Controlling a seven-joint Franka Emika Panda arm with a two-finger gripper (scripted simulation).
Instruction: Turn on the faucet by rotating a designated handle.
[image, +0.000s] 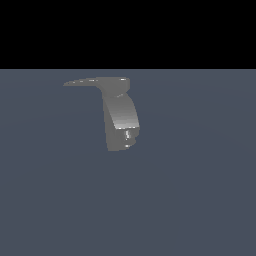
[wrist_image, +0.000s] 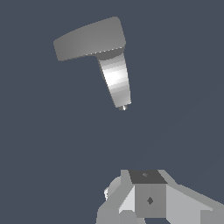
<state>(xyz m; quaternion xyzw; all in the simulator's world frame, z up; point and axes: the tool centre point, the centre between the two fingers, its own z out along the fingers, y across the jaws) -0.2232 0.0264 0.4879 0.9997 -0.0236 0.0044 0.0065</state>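
Faucet (image: 121, 117) handle (image: 82, 82) untouched; our gripper (wrist_image: 146, 199) far off, finger state unclear; we risked striking body instead.

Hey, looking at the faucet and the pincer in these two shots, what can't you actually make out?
- Pincer: absent from the exterior view; the wrist view's edge cuts off its fingertips, so open or shut is unclear.
- Faucet: its far side is hidden by its own body in both views.
- Handle: edge-on in the exterior view, so its width shows only in the wrist view.

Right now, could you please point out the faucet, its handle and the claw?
faucet (image: 121, 117): exterior view, on the curved body.
handle (image: 82, 82): exterior view, on the flat lever blade.
claw (wrist_image: 148, 199): wrist view, on its visible grey housing.
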